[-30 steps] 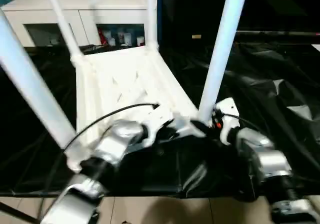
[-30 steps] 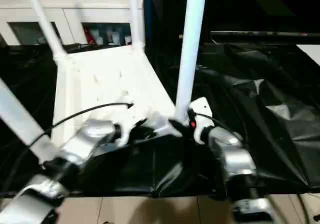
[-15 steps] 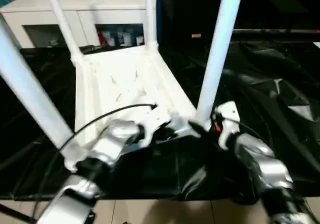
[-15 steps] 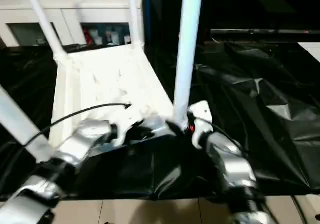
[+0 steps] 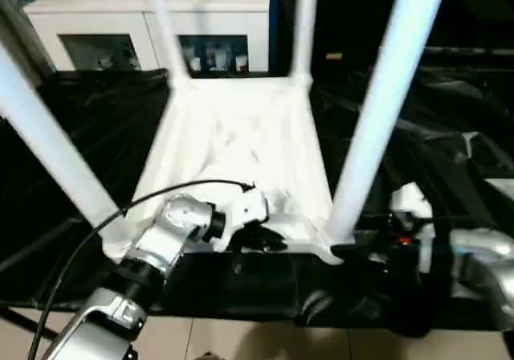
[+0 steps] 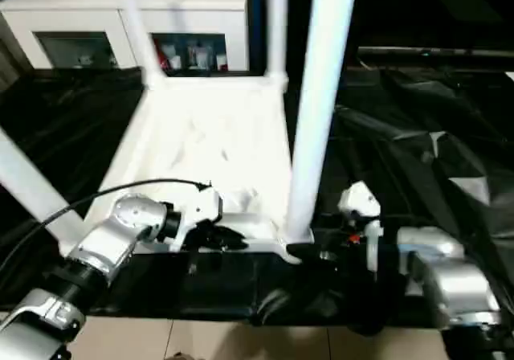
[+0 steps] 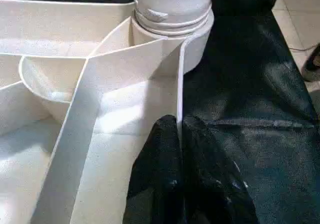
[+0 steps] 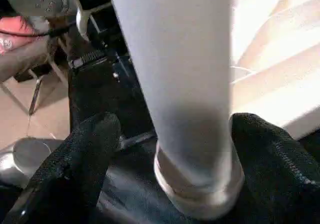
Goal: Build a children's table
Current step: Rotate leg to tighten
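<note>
- The children's table lay upside down on the black-draped worktop, all four legs up; the near-right leg stood in its corner socket at the worktop's near edge.
- Risk 1 — the right hand had its fingers spread wide, one each side of that leg's base, not gripping. If it swung sideways w/o clearing the leg, a finger would likely knock it & lever it in the socket, or shove the whole table.
- Risk 2 — the near-right corner sat close to the worktop's edge, w/ floor below. A push toward the robot could tip the table off, I'd judge.
- Risk 3 — the left hand was pinched shut on the thin near rim of the tabletop, near that leg's socket. A pull or twist there could flex the rim or drag the table while the right hand was loose.
- Can't tell if the leg was fully seated; the collar looked down in the left wrist view.
- Pose: left forearm reached in from the near-left, hand level, pointing along the near rim. Right forearm came in low from the right, hand level at the leg's foot.
</note>
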You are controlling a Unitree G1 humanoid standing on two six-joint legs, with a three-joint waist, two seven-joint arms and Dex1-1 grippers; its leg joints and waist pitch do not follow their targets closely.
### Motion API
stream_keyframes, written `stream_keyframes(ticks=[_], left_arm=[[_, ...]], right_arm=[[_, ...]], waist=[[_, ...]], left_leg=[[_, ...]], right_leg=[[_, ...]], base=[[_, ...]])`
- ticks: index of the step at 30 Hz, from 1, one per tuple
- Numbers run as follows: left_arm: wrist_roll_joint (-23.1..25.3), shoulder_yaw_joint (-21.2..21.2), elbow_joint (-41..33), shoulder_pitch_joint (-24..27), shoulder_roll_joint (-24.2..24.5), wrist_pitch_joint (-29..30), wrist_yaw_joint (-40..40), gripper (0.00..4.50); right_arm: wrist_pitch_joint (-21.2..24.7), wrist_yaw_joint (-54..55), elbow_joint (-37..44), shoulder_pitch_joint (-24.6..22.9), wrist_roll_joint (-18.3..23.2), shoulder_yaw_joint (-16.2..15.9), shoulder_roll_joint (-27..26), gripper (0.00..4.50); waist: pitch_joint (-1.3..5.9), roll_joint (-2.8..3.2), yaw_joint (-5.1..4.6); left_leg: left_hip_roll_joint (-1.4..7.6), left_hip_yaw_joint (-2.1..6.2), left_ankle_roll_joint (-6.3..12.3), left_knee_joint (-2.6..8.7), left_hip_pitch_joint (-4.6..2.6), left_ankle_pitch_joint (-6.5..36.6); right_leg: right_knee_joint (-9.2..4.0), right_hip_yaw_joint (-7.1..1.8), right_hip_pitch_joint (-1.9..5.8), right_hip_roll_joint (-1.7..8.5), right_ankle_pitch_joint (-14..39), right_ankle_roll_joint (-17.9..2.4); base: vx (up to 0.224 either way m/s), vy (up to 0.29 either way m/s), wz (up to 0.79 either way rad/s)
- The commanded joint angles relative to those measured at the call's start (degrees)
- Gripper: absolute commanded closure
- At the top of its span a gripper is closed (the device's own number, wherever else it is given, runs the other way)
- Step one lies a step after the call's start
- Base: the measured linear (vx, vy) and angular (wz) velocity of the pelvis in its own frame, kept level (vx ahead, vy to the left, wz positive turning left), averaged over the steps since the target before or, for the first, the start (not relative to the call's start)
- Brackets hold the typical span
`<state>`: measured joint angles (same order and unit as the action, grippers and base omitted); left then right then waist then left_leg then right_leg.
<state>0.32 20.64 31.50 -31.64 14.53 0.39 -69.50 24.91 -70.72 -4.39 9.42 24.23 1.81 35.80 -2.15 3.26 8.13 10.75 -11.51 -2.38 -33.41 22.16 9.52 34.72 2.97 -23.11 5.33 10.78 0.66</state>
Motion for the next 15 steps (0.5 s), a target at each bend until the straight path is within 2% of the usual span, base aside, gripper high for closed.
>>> stream_keyframes(ticks=[1,4,5,8,9,12,13,14,15], left_arm=[[-4.4,-4.0,-1.5,-0.1,-1.3,-2.3,1.8,4.05],[-6.0,-6.6,-4.1,0.7,-0.8,-1.5,3.2,3.82],[-7.3,-8.3,-6.1,1.5,-0.7,-0.6,4.4,3.70],[-9.9,-11.8,-11.1,4.0,-0.2,1.9,7.0,3.43],[-10.4,-12.9,-13.1,5.2,0.1,2.7,8.1,3.43],[-11.3,-14.8,-16.6,7.7,0.4,3.5,10.5,3.15],[-11.3,-14.8,-16.6,7.7,0.4,3.5,10.5,3.09],[-10.0,-16.8,-19.1,9.6,0.1,4.7,15.6,3.06],[-8.8,-18.1,-20.6,10.8,-0.3,5.1,19.2,3.00]], right_arm=[[1.2,-0.3,1.5,-0.4,1.7,2.0,0.7,0.59],[1.4,1.8,2.6,-1.2,2.1,4.0,0.7,0.59],[1.6,2.6,3.6,-2.2,2.3,4.7,0.8,0.59],[3.3,3.4,6.4,-4.7,3.9,6.5,1.1,0.59],[3.7,3.5,7.4,-5.7,4.4,7.1,1.3,0.59],[4.6,4.1,9.2,-7.4,5.7,8.2,1.7,0.59],[4.6,4.1,9.2,-7.4,5.7,8.2,1.7,0.59],[5.3,5.0,10.2,-8.3,6.4,9.3,1.7,0.59],[5.6,5.9,10.8,-8.8,6.8,10.2,1.5,0.59]], waist=[[3.07,-1.61,-0.11],[3.21,-1.49,-0.15],[3.17,-1.75,-0.22],[3.06,-2.02,-0.31],[2.95,-2.29,-0.41],[2.76,-2.28,-0.46],[2.83,-2.18,-0.45],[2.81,-2.39,-0.51],[2.68,-2.34,-0.58]], left_leg=[[2.67,1.20,3.69,3.63,-1.09,14.4],[2.65,1.26,3.30,3.59,-0.84,13.7],[2.80,1.35,3.15,3.66,-0.84,13.7],[2.80,1.26,3.69,3.62,-0.86,13.4],[2.67,1.15,4.07,3.54,-0.76,13.1],[2.64,1.17,3.79,3.65,-0.92,14.0],[2.77,1.28,3.48,3.71,-0.95,14.2],[2.97,1.39,3.13,3.82,-0.92,14.4],[2.70,1.30,3.22,3.78,-0.95,14.8]], right_leg=[[-5.07,-2.02,2.37,3.35,17.0,-11.0],[-4.87,-1.87,2.39,3.36,16.7,-11.3],[-4.71,-1.85,2.38,3.33,15.9,-11.5],[-4.56,-1.85,2.44,3.24,15.2,-11.5],[-4.70,-1.80,2.30,3.08,15.6,-11.2],[-5.21,-1.83,2.02,3.03,19.8,-9.3],[-5.05,-1.87,2.11,3.14,19.8,-9.3],[-4.86,-1.95,2.12,3.08,19.3,-9.1],[-5.21,-1.89,1.94,2.98,19.9,-8.8]], base=[[0.000,0.000,0.00],[0.000,0.000,0.00],[0.000,0.000,0.00],[0.000,0.000,0.00],[0.000,0.000,0.00],[0.000,0.000,0.00],[0.000,0.000,0.00],[0.000,0.000,0.00],[0.000,0.000,0.00]])
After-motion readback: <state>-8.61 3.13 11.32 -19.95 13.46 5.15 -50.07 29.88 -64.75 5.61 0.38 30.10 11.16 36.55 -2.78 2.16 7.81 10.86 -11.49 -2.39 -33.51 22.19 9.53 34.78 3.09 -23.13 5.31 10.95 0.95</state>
